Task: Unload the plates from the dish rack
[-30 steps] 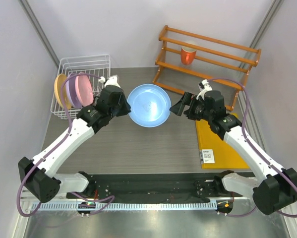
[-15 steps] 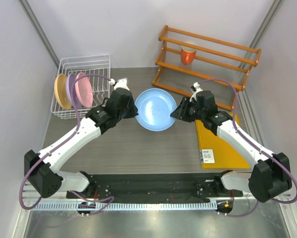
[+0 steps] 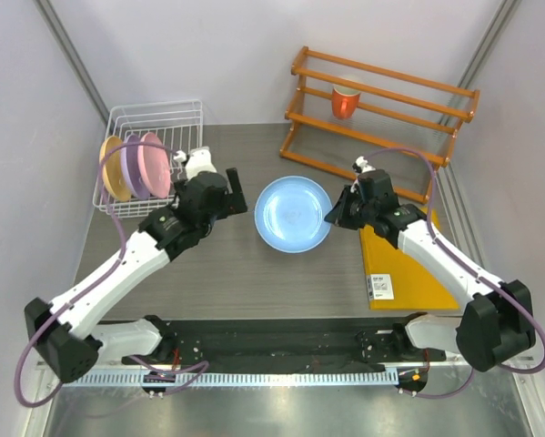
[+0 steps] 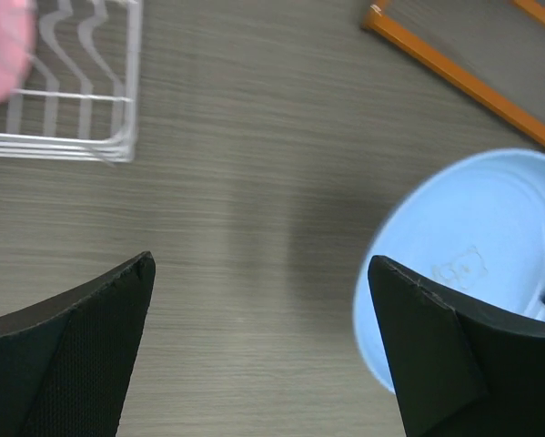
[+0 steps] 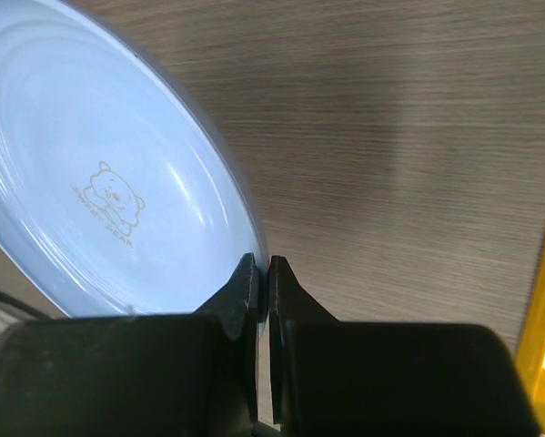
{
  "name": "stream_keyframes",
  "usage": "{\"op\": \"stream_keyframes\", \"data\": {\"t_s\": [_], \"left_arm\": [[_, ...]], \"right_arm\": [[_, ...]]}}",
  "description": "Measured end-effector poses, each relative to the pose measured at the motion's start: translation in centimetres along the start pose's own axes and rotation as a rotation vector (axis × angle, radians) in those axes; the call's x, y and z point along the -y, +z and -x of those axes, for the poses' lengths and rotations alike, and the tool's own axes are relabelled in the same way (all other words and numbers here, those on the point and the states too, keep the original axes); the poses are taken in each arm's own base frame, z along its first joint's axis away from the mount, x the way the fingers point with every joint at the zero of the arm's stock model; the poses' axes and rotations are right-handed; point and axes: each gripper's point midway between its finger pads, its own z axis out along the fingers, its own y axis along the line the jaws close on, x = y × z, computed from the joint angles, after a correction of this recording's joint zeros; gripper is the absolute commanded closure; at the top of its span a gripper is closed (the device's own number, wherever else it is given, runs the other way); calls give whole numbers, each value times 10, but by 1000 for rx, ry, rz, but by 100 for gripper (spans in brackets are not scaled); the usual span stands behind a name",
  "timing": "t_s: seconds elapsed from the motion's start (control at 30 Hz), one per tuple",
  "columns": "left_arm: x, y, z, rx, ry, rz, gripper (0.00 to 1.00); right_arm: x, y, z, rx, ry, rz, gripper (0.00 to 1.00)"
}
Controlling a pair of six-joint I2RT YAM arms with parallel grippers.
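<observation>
Blue plate [image 3: 293, 213] pinched at its rim between the right gripper [image 5: 263, 273] fingers, over mid-table.
Left gripper [image 4: 258, 296] is spread wide beside it, not touching; it is well above the table [image 3: 217, 264]. Pink plate [image 3: 154, 164], purple plate [image 3: 132, 168] and orange plate [image 3: 111, 168] overlap in the dish rack [image 3: 126, 118].
</observation>
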Motion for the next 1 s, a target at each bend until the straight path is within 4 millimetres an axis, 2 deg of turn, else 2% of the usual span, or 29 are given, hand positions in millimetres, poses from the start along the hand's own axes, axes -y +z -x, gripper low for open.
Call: {"op": "stream_keyframes", "data": {"t_s": [0.1,0.2,0.33,0.47,0.57,0.6,0.63,0.67,0.73,0.8,1.0], "left_arm": [[-27,-15,18,97,6,89,0],[-55,-37,37,205,10,165,1],[-82,-55,50,304,19,233,0],[-101,-59,51,336,52,295,1],[-110,-56,54,340,72,339,1],[-114,-53,55,340,77,358,1],[-118,-51,56,339,83,379,1],[-122,-48,58,337,92,399,0],[-134,-39,61,324,99,441,1],[-145,-30,64,311,96,477,0],[-180,4,87,258,103,579,1]], "right_arm": [[13,8,-9,-42,-12,-52,99],[29,25,-27,-122,-14,-104,99],[48,44,-50,-218,-12,-162,99],[61,54,-61,-264,-21,-206,99],[66,62,-59,-268,-28,-231,97],[67,65,-57,-266,-30,-239,92],[67,67,-55,-264,-30,-244,77],[68,70,-54,-261,-30,-248,72],[70,73,-49,-244,-32,-268,47],[75,74,-45,-226,-31,-297,41],[84,63,-27,-149,-53,-375,34]]}}
